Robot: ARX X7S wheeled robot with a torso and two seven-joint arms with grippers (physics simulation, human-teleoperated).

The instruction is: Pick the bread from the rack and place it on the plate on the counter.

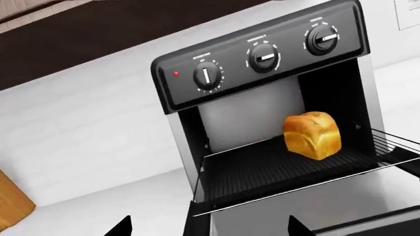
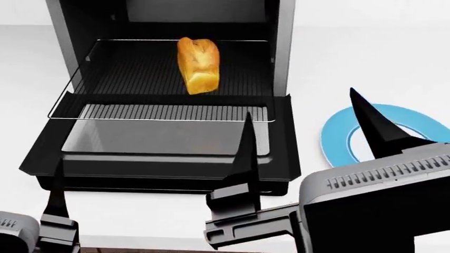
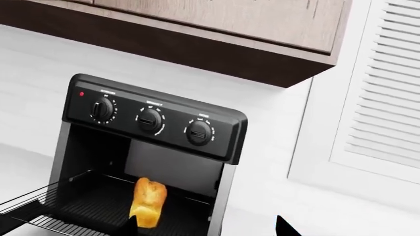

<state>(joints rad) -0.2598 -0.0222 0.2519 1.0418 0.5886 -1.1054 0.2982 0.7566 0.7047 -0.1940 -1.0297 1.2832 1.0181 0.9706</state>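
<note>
bread (image 2: 197, 64) on the rack (image 2: 163, 84), pulled out over the oven door | long axis runs front to back | right gripper (image 2: 309, 138) jaws spread, empty, nearer, bread ahead and leftward | left gripper (image 1: 208, 227) jaws apart, empty | plate (image 2: 336, 136) on counter right of oven

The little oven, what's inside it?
Inside the oven a golden bread stands on the wire rack, which is pulled partly out over the open door. Nothing else shows; the space beneath the rack is hidden.
</note>
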